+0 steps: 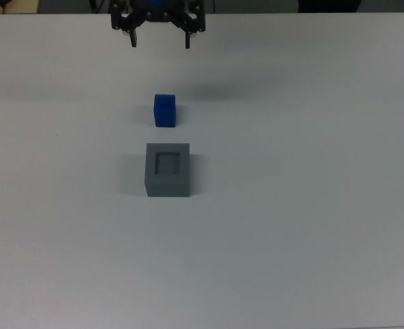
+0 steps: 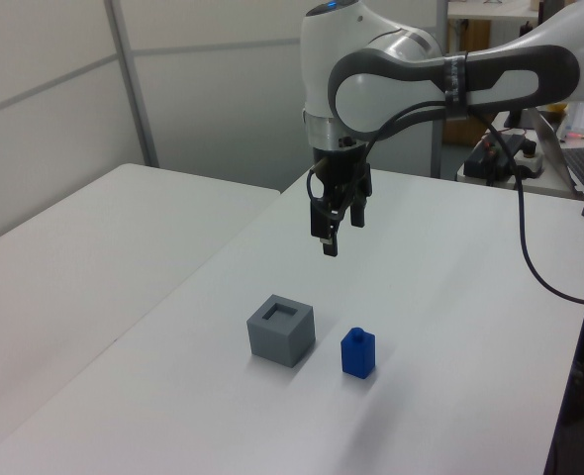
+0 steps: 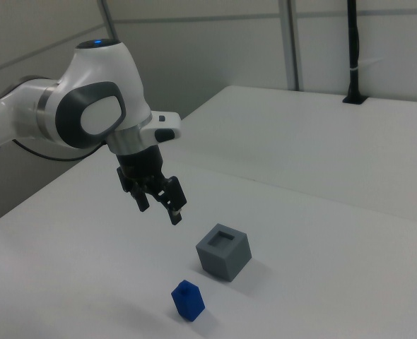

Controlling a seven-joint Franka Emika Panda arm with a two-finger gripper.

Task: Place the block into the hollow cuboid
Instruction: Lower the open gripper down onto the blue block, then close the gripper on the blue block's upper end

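Top view: gripper (image 1: 160, 41) high, jaws spread, empty — block (image 1: 165, 110) on table (image 1: 311, 226) between it and hollow cuboid (image 1: 168, 169).

Left view: block (image 2: 357, 353) just beside cuboid (image 2: 281, 331) — descending finger risks clipping the cuboid.

Right view: block (image 3: 188, 300) square to the jaws; misaligned pinch may twist it.

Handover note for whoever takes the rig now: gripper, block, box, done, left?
Gripper: open, empty, hanging above the table, clear of both things.
Blue block: standing on the table, apart from the grey box; in the top view it sits just above the box.
Grey box: upright, recess in its top face empty.
Done: nothing yet.
Left: grasp the block, place it in the recess.
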